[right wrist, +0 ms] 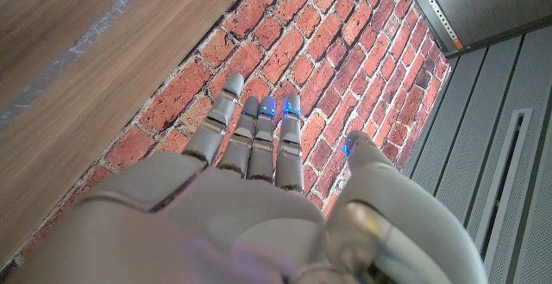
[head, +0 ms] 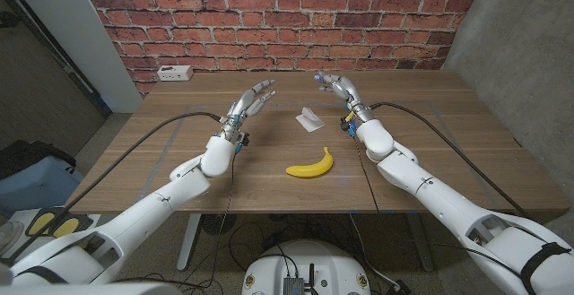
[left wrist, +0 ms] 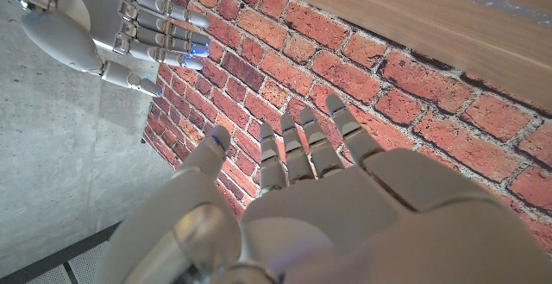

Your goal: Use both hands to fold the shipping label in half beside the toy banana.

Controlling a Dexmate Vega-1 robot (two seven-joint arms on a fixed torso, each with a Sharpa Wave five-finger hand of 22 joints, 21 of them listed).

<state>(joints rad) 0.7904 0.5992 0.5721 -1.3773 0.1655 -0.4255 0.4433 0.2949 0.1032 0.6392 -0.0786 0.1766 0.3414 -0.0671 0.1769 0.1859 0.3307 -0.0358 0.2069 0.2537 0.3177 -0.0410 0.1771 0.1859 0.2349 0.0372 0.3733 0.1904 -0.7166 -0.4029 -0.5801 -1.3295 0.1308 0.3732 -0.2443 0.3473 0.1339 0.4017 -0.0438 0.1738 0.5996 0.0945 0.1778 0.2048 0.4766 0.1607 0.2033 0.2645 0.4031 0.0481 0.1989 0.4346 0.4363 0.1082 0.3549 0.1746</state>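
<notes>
white shipping label sits on the wooden table between the two hands, nearer the right hand than the left hand, a little closer to the robot than both sets of fingertips. it looks already creased or partly doubled over, one flap raised, but it is too small to tell whether that fold is a clean half. toy banana lies just beside the label, closer to the robot, roughly level with the right forearm, so the label is where the task wants it.

both hands are held up off the table, touching nothing. left hand has its fingers stretched out and slightly apart, empty; left wrist view shows its fingers pointing at the brick wall, and the right hand across from it with its own fingers straight and close together. right wrist view shows the right hand's fingers extended side by side, thumb off to the side, nothing pinched.

judgement: hands flank the label on either side, likely so each can take one edge. either a pre-grasp hover or a pull-away after folding, can't say which. the label is thin and light, so it may slide or spring open, and a nudge could shove it into the banana.

white power strip sits at the far edge beyond the left hand.
</notes>
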